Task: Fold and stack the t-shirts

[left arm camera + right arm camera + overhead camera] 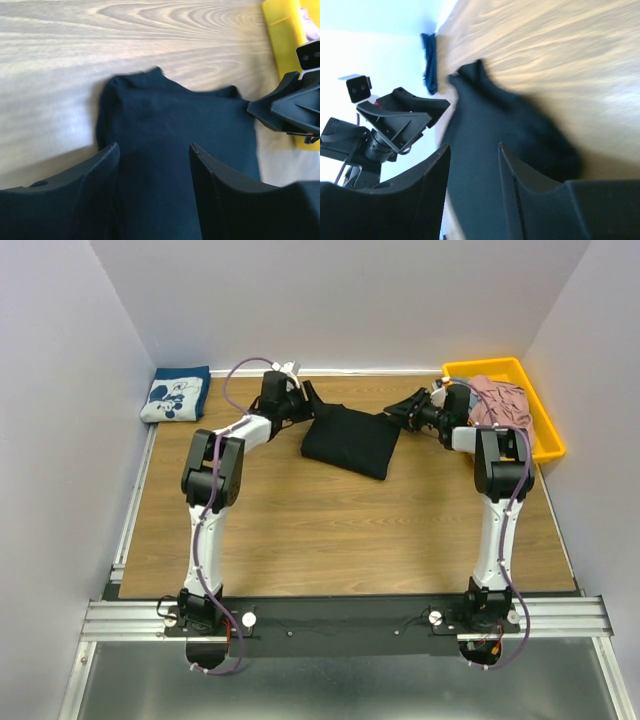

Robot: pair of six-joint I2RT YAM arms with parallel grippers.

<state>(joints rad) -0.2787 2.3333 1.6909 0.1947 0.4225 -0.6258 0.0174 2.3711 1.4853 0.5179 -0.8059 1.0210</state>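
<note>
So the black tee (348, 440) lies folded-ish at the far middle of the surface (330, 530), right btwn my two hands. My left hand (155, 147) is at its left edge, fingers apart, nothing in them. My right hand (474, 146) is at the right corner, also spread w/ nothing gripped. The navy mouse tee (176, 395) sits folded in the far-left corner and the pink tee (500, 402) is heaped in the yellow bin (545, 435). Imo the black tee is light, floppy cloth, so it'll prob sag and slide on the wood. I'd pinch thru all layers at the edge corners, both sides, not the middle.

White arms (487, 540), black joints (212, 472) (purple cables (228, 385))
</note>
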